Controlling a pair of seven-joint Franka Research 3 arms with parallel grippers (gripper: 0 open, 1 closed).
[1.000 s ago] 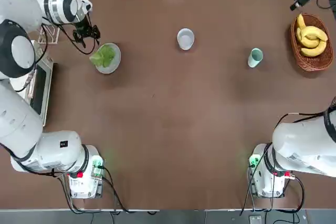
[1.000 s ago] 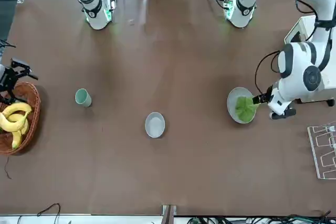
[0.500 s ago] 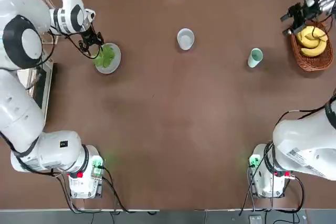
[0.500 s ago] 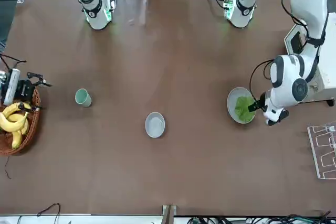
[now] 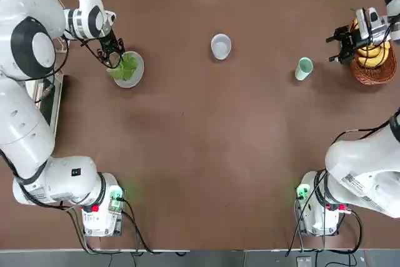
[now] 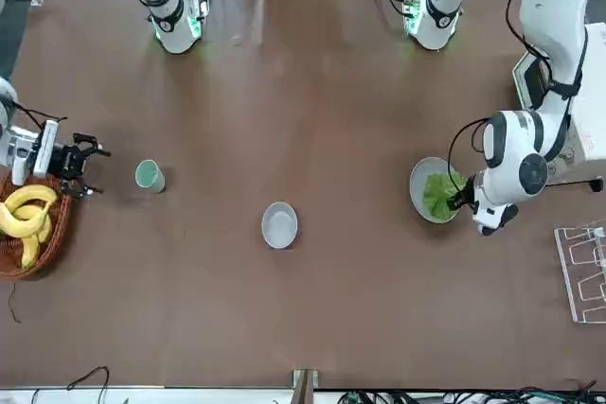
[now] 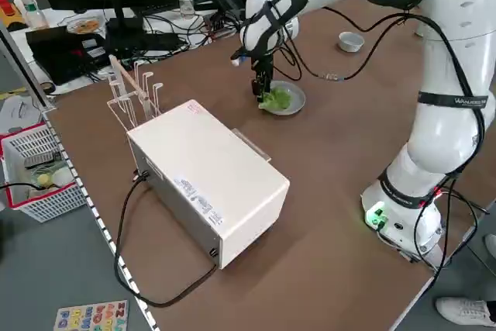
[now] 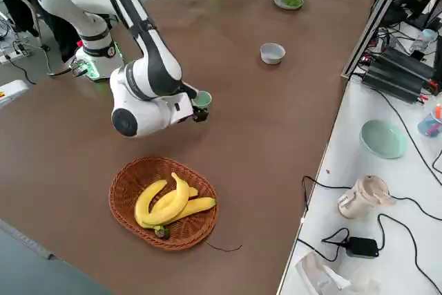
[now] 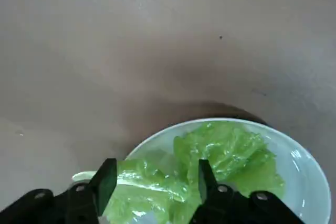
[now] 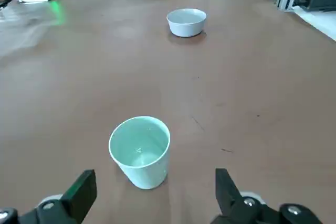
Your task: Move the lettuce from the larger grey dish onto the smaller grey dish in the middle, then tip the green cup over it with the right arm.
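Left gripper astride crinkly light-green lettuce

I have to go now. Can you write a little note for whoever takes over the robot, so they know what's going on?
Left gripper: down on the larger grey dish, fingers around the lettuce, nothing lifted.
Right gripper: open, slanted downward, facing the upright green cup, not touching it.
Smaller grey dish: empty, mid-table.
Done: nothing.
Left: move the lettuce to the small dish, then tip the cup over it.

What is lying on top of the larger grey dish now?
The lettuce lies on the larger grey dish, with the left gripper straddling its edge. The dish surface under the leaves is hidden.
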